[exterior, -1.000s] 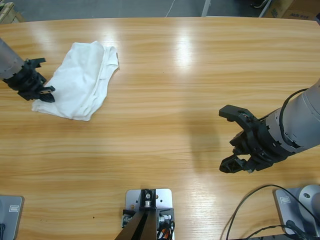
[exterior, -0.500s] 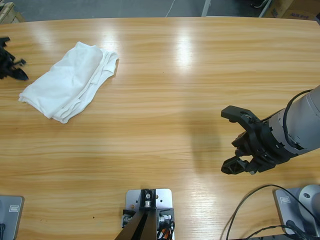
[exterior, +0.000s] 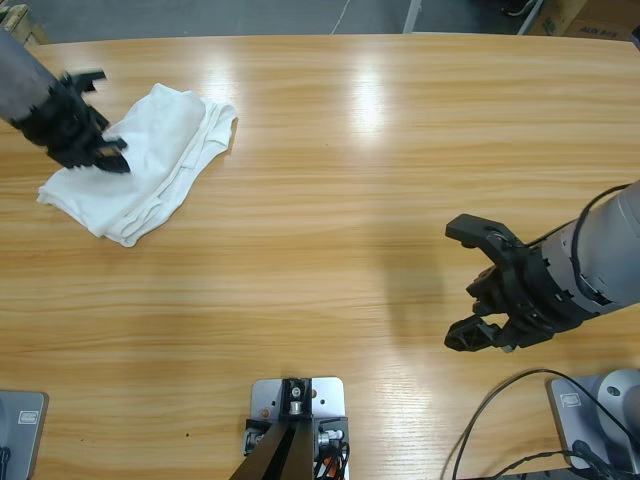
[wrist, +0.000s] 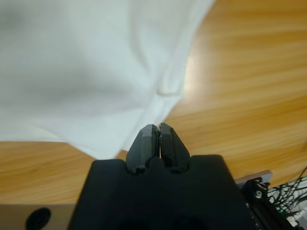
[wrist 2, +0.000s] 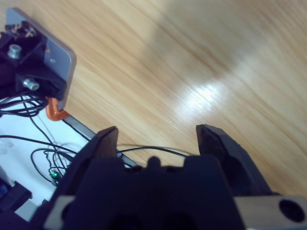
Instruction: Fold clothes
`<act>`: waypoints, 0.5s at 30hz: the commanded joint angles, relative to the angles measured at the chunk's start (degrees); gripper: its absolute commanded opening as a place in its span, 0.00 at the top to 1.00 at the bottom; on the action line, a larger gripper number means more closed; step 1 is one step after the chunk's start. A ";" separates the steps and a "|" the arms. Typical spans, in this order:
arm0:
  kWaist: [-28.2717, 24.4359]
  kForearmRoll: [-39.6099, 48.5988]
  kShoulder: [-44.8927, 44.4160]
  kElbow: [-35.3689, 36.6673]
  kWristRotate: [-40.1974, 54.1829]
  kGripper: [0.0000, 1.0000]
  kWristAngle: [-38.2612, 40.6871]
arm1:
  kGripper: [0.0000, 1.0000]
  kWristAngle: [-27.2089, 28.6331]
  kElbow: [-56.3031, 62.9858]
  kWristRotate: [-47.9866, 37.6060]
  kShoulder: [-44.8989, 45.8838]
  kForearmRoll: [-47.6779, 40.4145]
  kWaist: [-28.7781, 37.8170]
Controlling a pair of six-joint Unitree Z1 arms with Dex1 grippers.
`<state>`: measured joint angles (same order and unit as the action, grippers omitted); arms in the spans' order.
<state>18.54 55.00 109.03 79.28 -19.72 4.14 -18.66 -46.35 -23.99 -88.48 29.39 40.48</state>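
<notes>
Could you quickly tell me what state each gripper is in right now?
Left gripper: shut, holding nothing, over the folded white T-shirt.
Right gripper: open, empty, above bare table.

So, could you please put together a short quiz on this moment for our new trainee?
1. True or false: the left gripper is shut.
2. What lies under the left gripper? A) folded white T-shirt B) towel C) bare wooden table
3. Fill in: the right gripper is ____, with nothing between its jaws.

Key: 1 true; 2 A; 3 open.
</notes>
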 commanded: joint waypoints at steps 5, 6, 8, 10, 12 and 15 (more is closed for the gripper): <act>1.64 -6.06 6.56 -7.19 -3.92 1.00 1.90 | 0.33 0.75 2.49 -0.80 1.50 -0.80 0.48; 1.66 -6.04 5.75 -7.05 -3.66 1.00 2.17 | 0.31 0.73 2.49 -0.80 1.34 -0.91 0.48; 1.68 -6.17 2.34 -7.07 -2.90 0.34 2.08 | 0.19 0.73 2.49 -0.83 1.04 -1.16 0.52; 1.77 -6.40 -1.17 -6.86 -2.43 0.03 1.29 | 0.09 0.73 2.49 -0.88 0.68 -1.47 0.48; 1.77 -6.31 -4.04 -6.09 -2.43 0.03 0.41 | 0.08 0.71 2.49 -0.88 0.36 -1.75 0.48; 1.77 -6.11 -4.46 -5.56 -2.15 0.03 0.34 | 0.08 0.64 2.49 -0.88 0.15 -1.84 0.50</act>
<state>19.84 49.36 108.51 73.72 -22.58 5.12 -18.66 -45.33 -24.05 -87.95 28.38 40.51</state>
